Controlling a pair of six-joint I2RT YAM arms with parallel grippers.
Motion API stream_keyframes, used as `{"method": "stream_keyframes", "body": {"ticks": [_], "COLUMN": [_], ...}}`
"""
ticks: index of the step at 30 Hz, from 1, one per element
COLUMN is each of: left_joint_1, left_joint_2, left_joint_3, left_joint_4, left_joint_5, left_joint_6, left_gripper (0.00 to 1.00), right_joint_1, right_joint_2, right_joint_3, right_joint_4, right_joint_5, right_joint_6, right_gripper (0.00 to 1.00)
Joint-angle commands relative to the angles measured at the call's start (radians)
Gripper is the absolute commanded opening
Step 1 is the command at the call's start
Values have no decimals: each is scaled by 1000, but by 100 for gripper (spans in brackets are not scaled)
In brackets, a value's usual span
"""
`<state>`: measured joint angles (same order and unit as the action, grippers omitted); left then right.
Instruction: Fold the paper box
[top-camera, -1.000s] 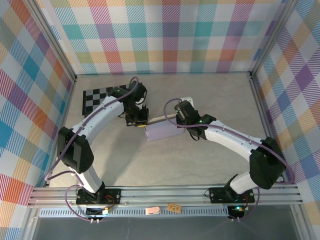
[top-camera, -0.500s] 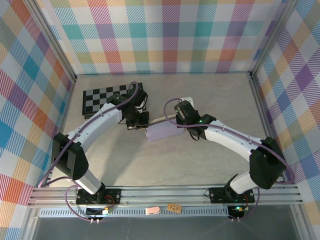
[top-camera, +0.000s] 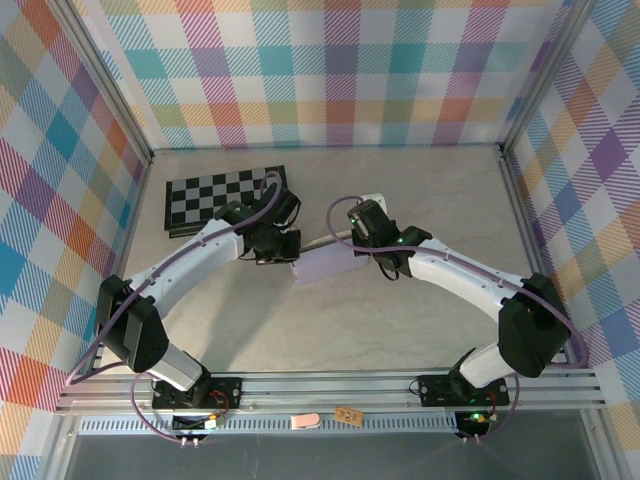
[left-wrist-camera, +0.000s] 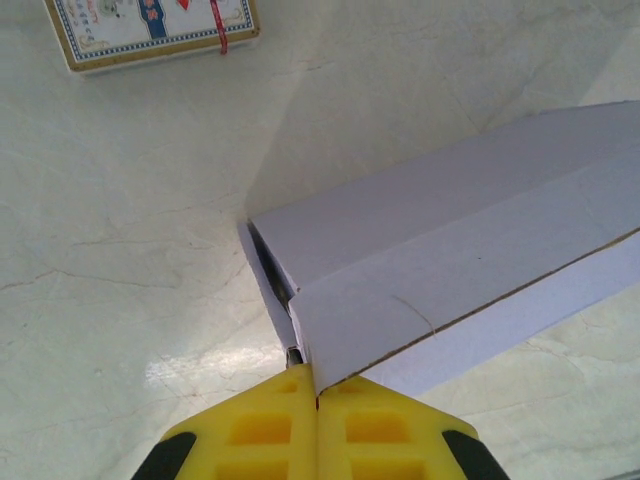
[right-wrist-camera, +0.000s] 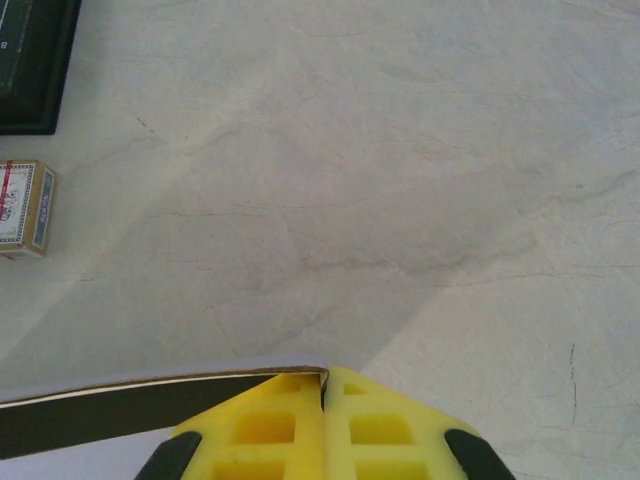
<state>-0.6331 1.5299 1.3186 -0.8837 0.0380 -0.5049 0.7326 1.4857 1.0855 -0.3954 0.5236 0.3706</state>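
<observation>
Count: two arms, two pincers, one paper box, one checkerboard and one small card pack are seen on a pale marbled table (top-camera: 420, 190).
Paper box: the lavender paper box (top-camera: 322, 264) is pictured near the middle of the table, partly folded, held at its two ends between the pincers; from the left wrist a long panel (left-wrist-camera: 450, 240) is seen creased along its length.
Left pincer: the yellow fingers of the left pincer (left-wrist-camera: 317, 375) are pressed together on the near corner of a box flap, the card edge being caught in the seam between them.
Right pincer: the right pincer (right-wrist-camera: 326, 378) is likewise closed, and a thin edge of the box is pinched at its fingertips.
Checkerboard: the black-and-white checkerboard (top-camera: 215, 195) is laid flat at the far left, apart from the box.
Card pack: the card pack (left-wrist-camera: 150, 30) is seen near the checkerboard, clear of the box.
Writing: red and blue print inside a gold border is shown on the pack, too small to be read.
</observation>
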Motion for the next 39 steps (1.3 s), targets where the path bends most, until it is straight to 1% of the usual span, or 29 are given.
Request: {"method": "stream_keyframes", "body": {"ticks": [1, 8, 9, 14, 19, 23, 25, 29, 32, 34, 36, 38, 39], "left_joint_1": [-27, -45, -45, -45, -45, -46, -47, -51, -53, -53, -54, -56, -57], "left_joint_2": [16, 23, 28, 48, 53, 58, 64, 64, 66, 66, 67, 68, 68], "left_joint_3": [-81, -114, -111, -95, -88, -80, -78, -74, -73, -70, -67, -64, -64], "left_joint_4": [-47, -17, -17, -11, -9, -11, -13, -12, -12, -12, -12, -14, -14], "left_joint_5": [-36, -73, -75, -73, -71, -67, -67, -69, -69, -70, -71, -72, -72], "left_joint_6": [7, -4, -8, -15, -17, -14, -15, -17, -16, -17, -17, -18, -19], "left_gripper": [0, 0, 0, 0, 0, 0, 0, 0, 0, 0, 0, 0, 0], "right_joint_1": [-1, -2, -2, -2, -7, -15, -27, -41, -41, -42, -48, -52, -56], "right_joint_2": [44, 42, 38, 19, -6, -22, -30, -45, -66, -80, -97, -109, -109], "right_joint_3": [-6, 40, 51, 106, 117, 139, 156, 191, 209, 225, 243, 264, 276], "right_joint_4": [-145, -201, -210, -297, -341, -362, -370, -383, -375, -387, -406, -450, -479], "right_joint_5": [-14, -17, -26, -57, -134, -162, -188, -263, -313, -325, -337, -334, -332], "right_joint_6": [23, 46, 48, 103, 182, 222, 244, 314, 386, 469, 588, 741, 817], "right_gripper": [0, 0, 1, 14, 32, 41, 47, 53, 56, 63, 72, 79, 81]}}
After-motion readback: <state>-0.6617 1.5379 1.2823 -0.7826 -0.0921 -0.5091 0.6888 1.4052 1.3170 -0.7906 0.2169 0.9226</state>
